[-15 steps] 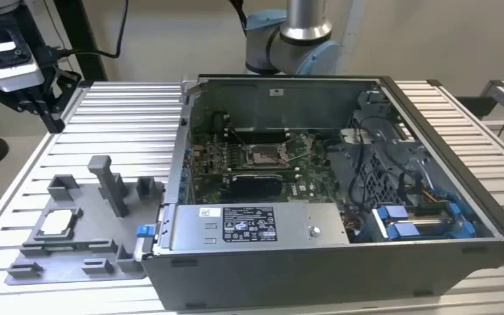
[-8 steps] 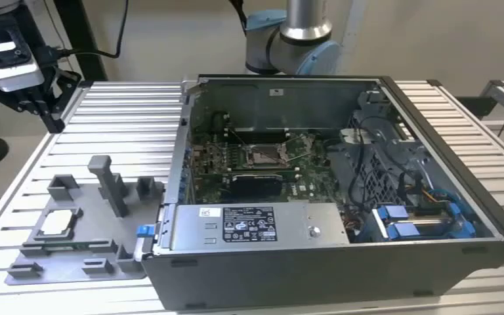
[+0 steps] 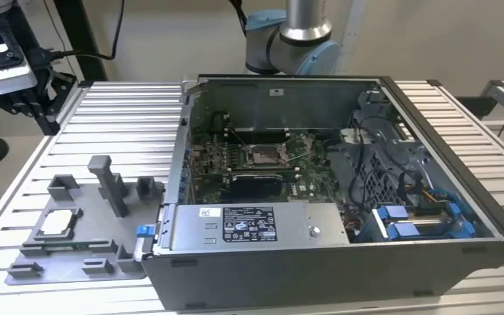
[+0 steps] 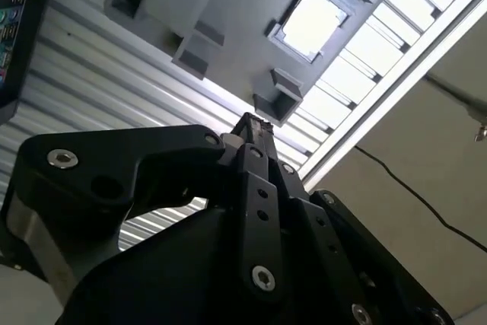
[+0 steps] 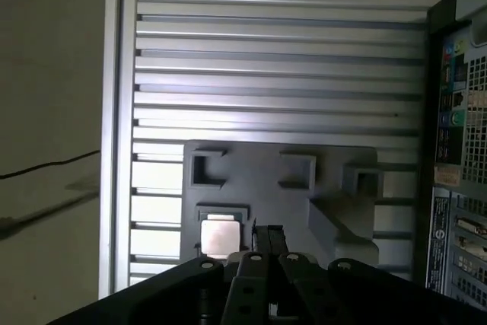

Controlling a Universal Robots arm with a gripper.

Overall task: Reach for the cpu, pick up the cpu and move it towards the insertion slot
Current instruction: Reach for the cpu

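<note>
The black gripper [image 4: 255, 122], closed up and empty, hangs well above the thin silvery-white square cpu [image 4: 312, 24] seated on the grey plastic fixture plate [image 5: 259, 165]. The reach looks barely begun, and a grasp calls for parted jaws squared to the chip. Grey upright blocks [image 3: 110, 187] stand beside it; the metal-framed insertion slot [image 3: 265, 154] sits well apart inside the open dark computer case [image 3: 322, 262].

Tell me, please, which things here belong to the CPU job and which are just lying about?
Job:
cpu, in the grey fixture plate
insertion slot, on the motherboard
gripper, shut and empty, near the cpu

Lying about:
power supply
blue drive brackets
slatted table
</note>
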